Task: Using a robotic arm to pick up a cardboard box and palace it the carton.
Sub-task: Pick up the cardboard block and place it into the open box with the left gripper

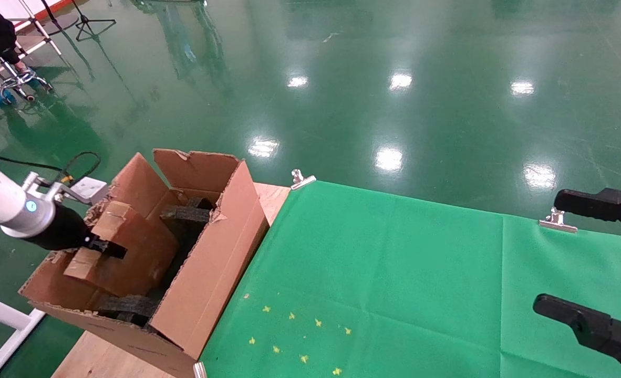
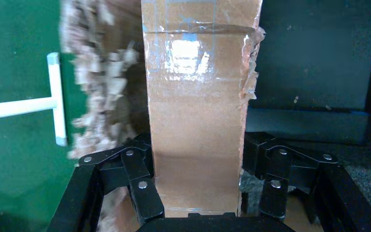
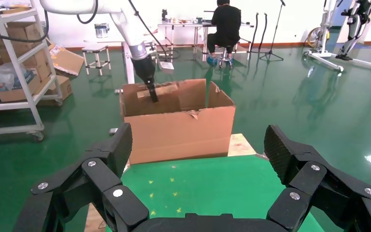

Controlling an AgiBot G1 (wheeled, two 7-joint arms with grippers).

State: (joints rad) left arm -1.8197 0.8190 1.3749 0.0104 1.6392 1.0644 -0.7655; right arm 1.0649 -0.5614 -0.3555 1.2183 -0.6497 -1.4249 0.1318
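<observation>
I see one big carton (image 1: pixel 213 262) on the table (image 1: pixel 268 202). My one small cardboard box (image 1: pixel 126 247) hangs inside it, pinched by my left gripper (image 1: pixel 105 248). It looks light, stiff and slippery with tape, so grabbing its sides is best. My right gripper (image 3: pixel 198 159) waits wide open.

A green cloth (image 1: pixel 394 273) covers the wooden counter (image 1: pixel 275 199). 2 silver clips (image 1: pixel 301 179) hold its far edge. The floor (image 1: pixel 342 79) is shiny green.
</observation>
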